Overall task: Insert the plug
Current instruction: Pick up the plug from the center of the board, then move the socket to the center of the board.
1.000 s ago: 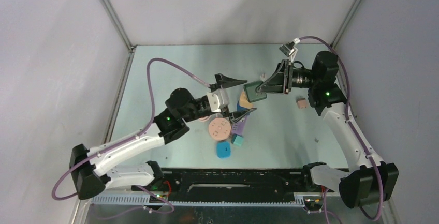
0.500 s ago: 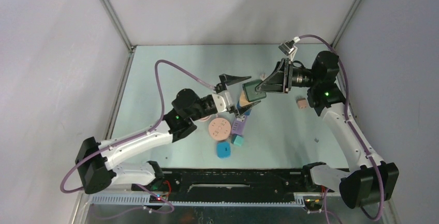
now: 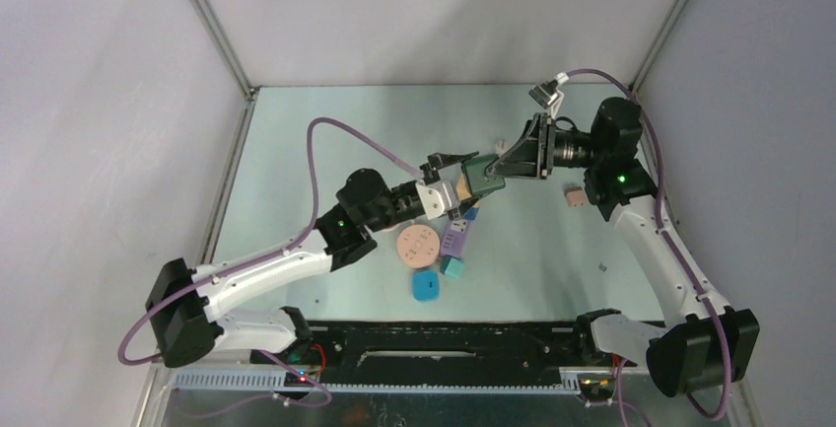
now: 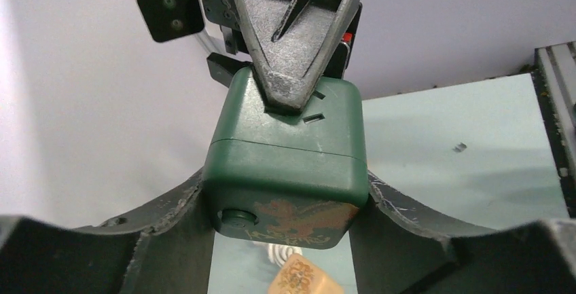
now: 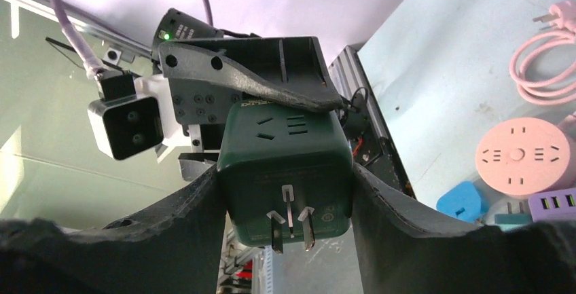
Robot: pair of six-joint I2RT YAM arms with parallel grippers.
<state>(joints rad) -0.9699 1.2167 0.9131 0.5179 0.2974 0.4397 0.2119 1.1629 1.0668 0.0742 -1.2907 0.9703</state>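
**Both grippers on the green plug cube, lifted over the table**

Nearest to the bases you see, on the table (image 3: 296, 151), a blue adapter (image 3: 426, 286), then a round pink socket (image 3: 416, 247) with a purple strip (image 3: 454, 243) just beside it. Behind them your left gripper (image 4: 285, 202) has its jaws pressed on two opposite sides of the green plug cube (image 3: 486, 175) (in the left wrist view both fingers touch it). Farther back, the right gripper (image 5: 285, 185) clamps the same cube on its two other sides, and the metal prongs (image 5: 292, 223) face the right wrist camera.
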